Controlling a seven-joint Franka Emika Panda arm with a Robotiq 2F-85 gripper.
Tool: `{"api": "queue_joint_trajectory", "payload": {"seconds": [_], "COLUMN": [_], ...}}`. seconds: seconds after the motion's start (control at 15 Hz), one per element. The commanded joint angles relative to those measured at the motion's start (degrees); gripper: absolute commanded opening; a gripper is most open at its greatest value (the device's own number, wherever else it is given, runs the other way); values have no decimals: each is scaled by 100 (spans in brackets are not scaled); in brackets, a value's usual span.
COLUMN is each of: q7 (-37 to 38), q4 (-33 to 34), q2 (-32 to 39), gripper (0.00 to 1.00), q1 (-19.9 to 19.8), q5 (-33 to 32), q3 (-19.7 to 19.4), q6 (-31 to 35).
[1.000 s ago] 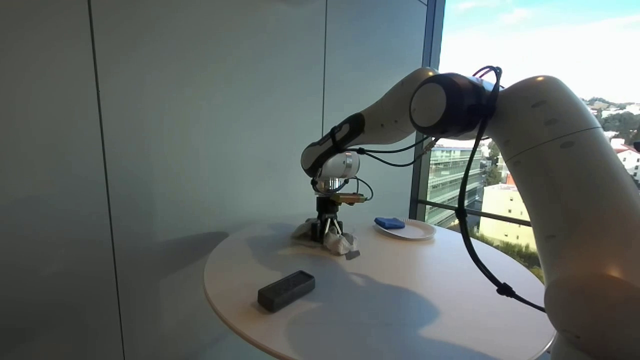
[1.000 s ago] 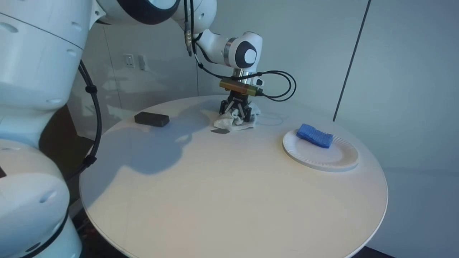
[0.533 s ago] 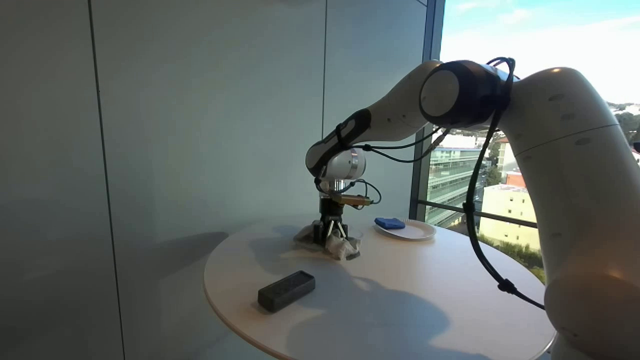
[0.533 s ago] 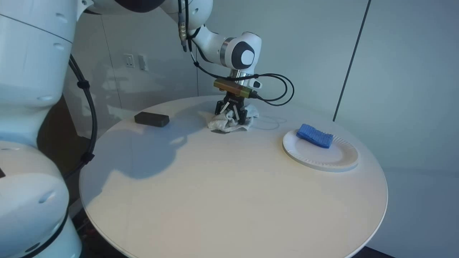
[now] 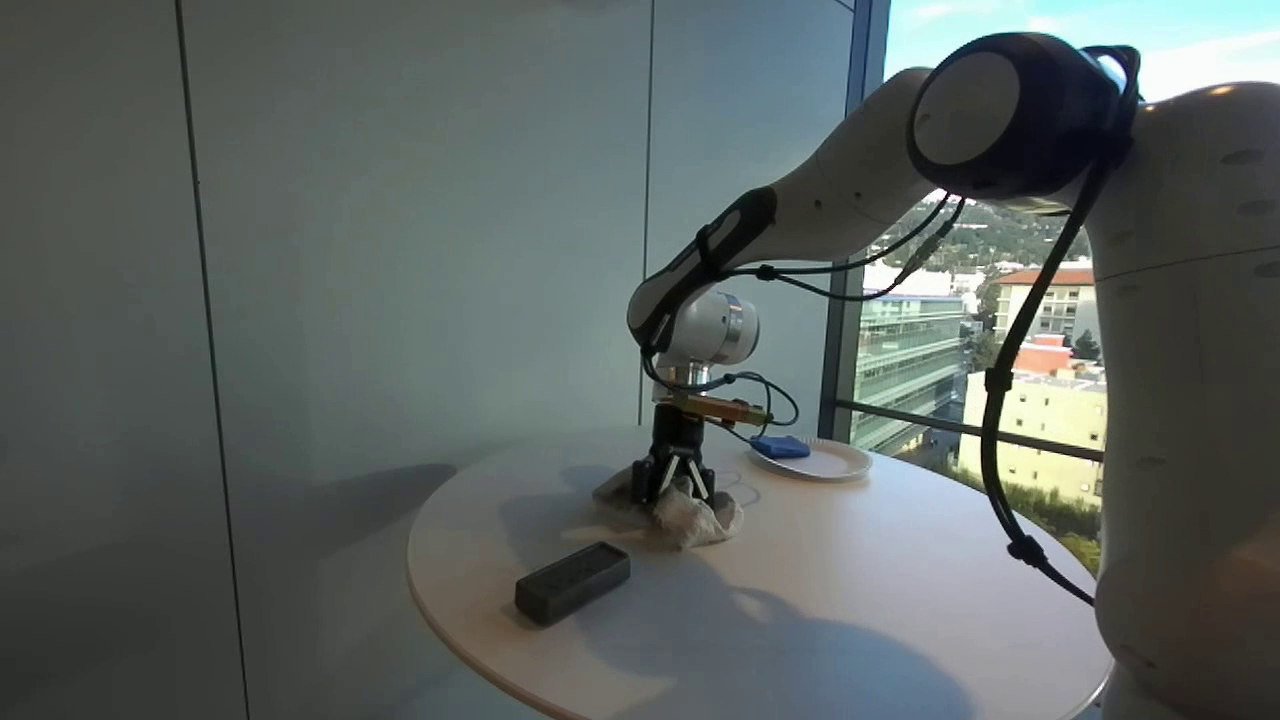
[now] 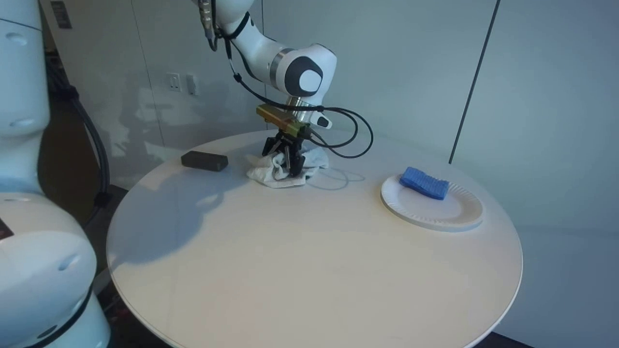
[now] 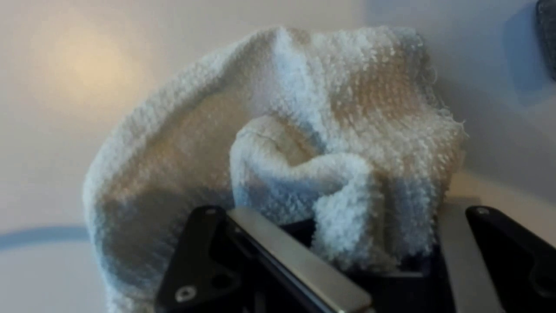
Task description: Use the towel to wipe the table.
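The towel [image 5: 693, 515] is a crumpled whitish terry cloth lying on the round white table [image 6: 314, 270]. It also shows in an exterior view [image 6: 271, 172] and fills the middle of the wrist view [image 7: 273, 143]. My gripper [image 5: 676, 490] points straight down onto the towel, its tips low near the tabletop; it also shows in an exterior view [image 6: 282, 159]. In the wrist view a bunched fold of towel stands between the fingers [image 7: 195, 261], which are shut on the thin cloth. The fingertips are hidden in the cloth.
A dark grey oblong box [image 5: 572, 582] lies near the towel, also seen in an exterior view [image 6: 204, 161] and at the wrist view's edge [image 7: 548, 39]. A white paper plate [image 6: 464, 222] carries a folded blue cloth or sponge [image 6: 425, 183]. A wall stands behind the table.
My gripper and the towel have slid together across the table, rightward in an exterior view, leftward and nearer in an exterior view. The towel now covers a small dark patch. Box and plate have not moved.
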Motion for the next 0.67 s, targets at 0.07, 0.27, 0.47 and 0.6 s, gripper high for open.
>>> {"api": "queue_joint_trajectory", "payload": {"seconds": [0.07,0.27,0.47,0.6], "q7": [772,1349,2062,2363], "q4": [-1486,-1511,-1076,-652], "q2": [-506,-441,-395,-302], "gripper": [0,0,0,0], "q1": [139,-25,-66,12], "q5": [242,-159,-871,-1514], "q3": [-99,-383,-627,-655], "q6": [439,490,384,202]}}
